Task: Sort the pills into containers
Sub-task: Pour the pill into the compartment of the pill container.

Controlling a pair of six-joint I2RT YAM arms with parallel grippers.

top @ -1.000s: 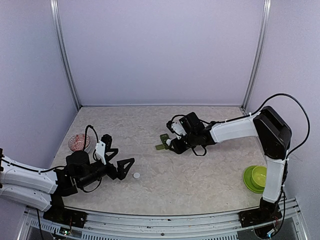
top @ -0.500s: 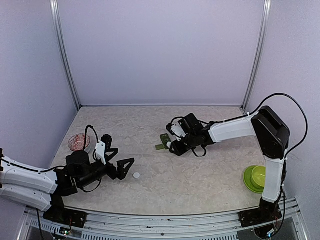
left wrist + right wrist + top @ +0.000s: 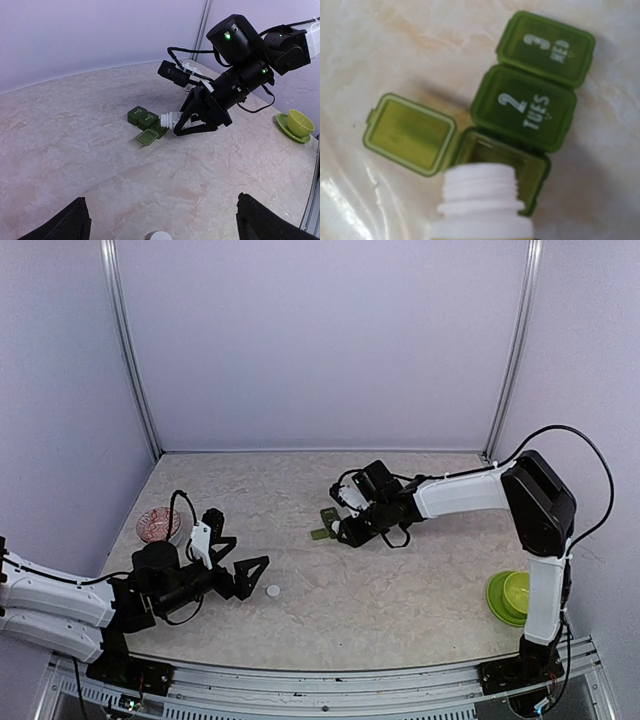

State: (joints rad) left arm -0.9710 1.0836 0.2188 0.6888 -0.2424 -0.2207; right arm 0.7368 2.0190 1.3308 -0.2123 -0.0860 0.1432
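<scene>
Pale marbled table point(image 3: 420, 590), lilac walls point(image 3: 320, 340). The right gripper point(image 3: 342, 530) clamps a white bottle point(image 3: 481, 210) over the pill organizer point(image 3: 520, 107). The left gripper point(image 3: 243, 552) gapes wide, empty.

On yr right, near the front edge of the beige marble-look tabletop point(image 3: 400, 585), you've got a lime-green plastic cup point(image 3: 518, 589) sitting on a matching round green saucer point(image 3: 496, 598), off-centre toward its right side. Far left there's a small round pinkish-red dish point(image 3: 157, 524), well apart from the cup. Plain lilac wall panels point(image 3: 320, 340) close the back & sides, w/ silver metal uprights point(image 3: 130, 350) at the rear corners.
</scene>
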